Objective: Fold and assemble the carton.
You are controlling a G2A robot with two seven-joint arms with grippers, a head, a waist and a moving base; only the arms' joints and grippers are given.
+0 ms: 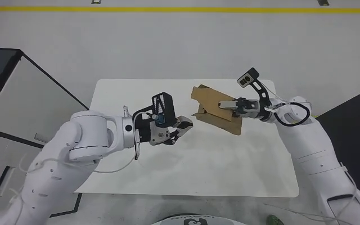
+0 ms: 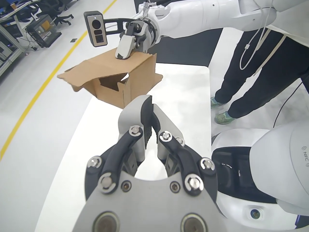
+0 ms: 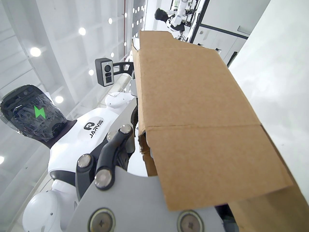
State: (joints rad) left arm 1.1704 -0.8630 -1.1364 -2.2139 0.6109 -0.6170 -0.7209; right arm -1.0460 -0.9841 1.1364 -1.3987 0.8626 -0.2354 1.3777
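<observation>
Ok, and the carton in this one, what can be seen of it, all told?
The carton is plain brown corrugated cardboard, partly erected into a box shape above the white table; whether it rests there or is lifted is unclear. The end facing the left gripper is unclosed, its flaps splayed around a dark hollow. The right gripper clamps the top panel near its edge. The left gripper is apart from it.

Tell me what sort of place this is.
Probably a robotics lab: a yellow floor line, office chairs, and another robot in the background, beyond the table where the right pincer grips the carton.
</observation>
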